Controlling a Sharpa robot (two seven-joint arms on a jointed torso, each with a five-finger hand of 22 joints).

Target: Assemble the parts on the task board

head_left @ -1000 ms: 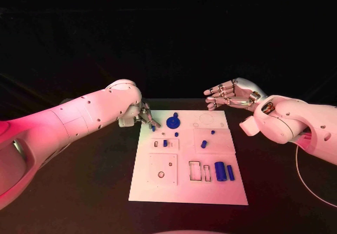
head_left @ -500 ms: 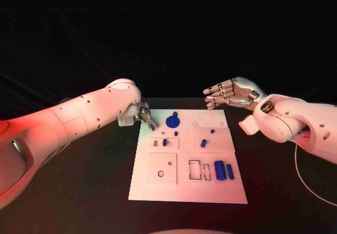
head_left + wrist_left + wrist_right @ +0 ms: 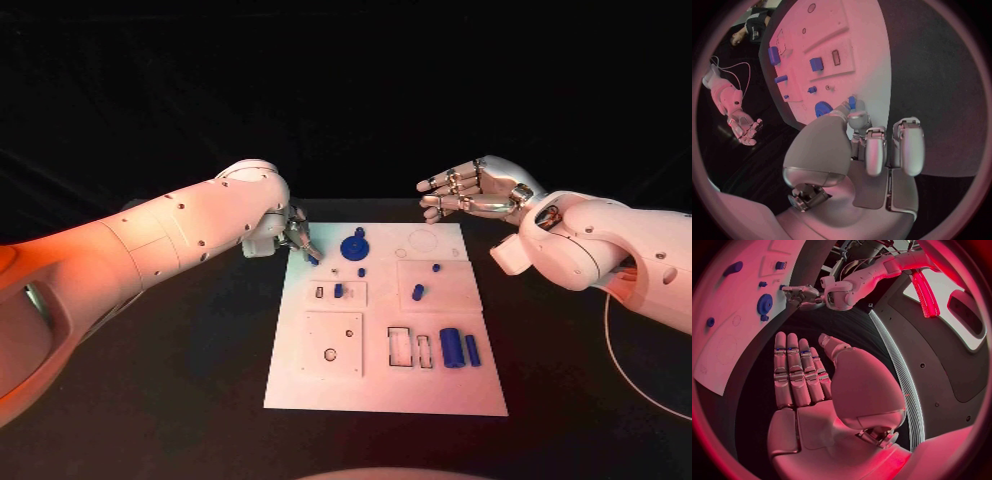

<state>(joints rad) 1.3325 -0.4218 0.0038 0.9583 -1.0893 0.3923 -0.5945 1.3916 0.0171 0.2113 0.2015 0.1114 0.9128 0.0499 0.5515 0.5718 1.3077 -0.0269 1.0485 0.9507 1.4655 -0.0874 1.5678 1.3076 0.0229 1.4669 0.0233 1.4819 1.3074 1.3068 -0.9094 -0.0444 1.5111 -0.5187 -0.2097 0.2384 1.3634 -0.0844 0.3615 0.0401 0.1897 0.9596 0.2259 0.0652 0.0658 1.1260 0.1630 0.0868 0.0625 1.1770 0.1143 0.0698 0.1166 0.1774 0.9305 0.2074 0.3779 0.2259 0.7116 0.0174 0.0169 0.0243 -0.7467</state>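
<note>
Left hand [image 3: 296, 238] pinching a small blue peg [image 3: 852, 102] at the task board's [image 3: 387, 395] ten-o'clock corner; right hand [image 3: 473, 192] spread, holding nothing; no legible writing.

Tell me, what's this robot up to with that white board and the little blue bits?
It is fitting small blue parts into a white task board. Its left hand is at the board's far left corner, pinching a small blue peg beside a blue gear. Its right hand hovers open beyond the far right corner, holding nothing. Other blue pieces, including two cylinders, lie on the board.
</note>
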